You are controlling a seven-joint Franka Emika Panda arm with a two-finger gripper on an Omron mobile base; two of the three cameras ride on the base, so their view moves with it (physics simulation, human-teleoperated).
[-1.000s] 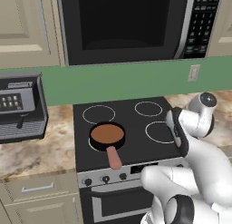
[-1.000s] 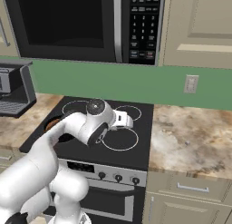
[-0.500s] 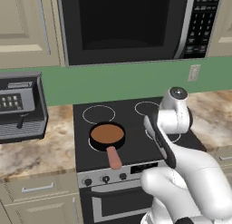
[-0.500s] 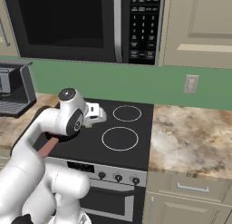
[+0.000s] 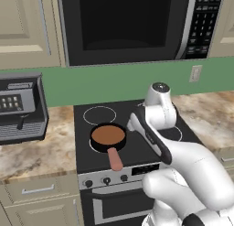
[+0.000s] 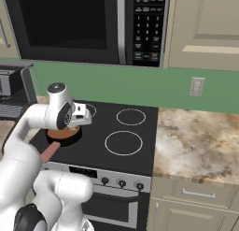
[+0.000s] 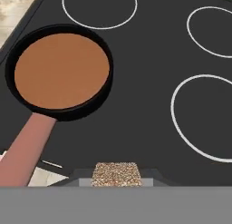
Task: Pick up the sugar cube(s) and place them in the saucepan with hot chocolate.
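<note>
The saucepan point(image 7: 62, 71) is a small black pan of brown liquid on the stove's front left burner, its salmon-pink handle point(image 7: 25, 150) pointing toward the stove front. It also shows as the saucepan point(image 5: 108, 135) and, partly behind my arm, the saucepan point(image 6: 65, 134). My gripper point(image 7: 117, 175) is shut on a speckled brown-white sugar cube point(image 7: 117, 172) held between the dark finger tips. The gripper point(image 6: 80, 117) hangs above the stove just right of the pan's rim, over bare black glass.
The black stove top point(image 5: 151, 147) has white burner rings point(image 7: 206, 119) to the right of the pan. A coffee machine point(image 5: 18, 113) stands on the left counter. The microwave point(image 5: 128, 24) hangs overhead. Granite counter point(image 6: 196, 141) lies to the right.
My arm has swung left across the stove, from over the right burners to beside the saucepan. The saucepan has stayed in place.
</note>
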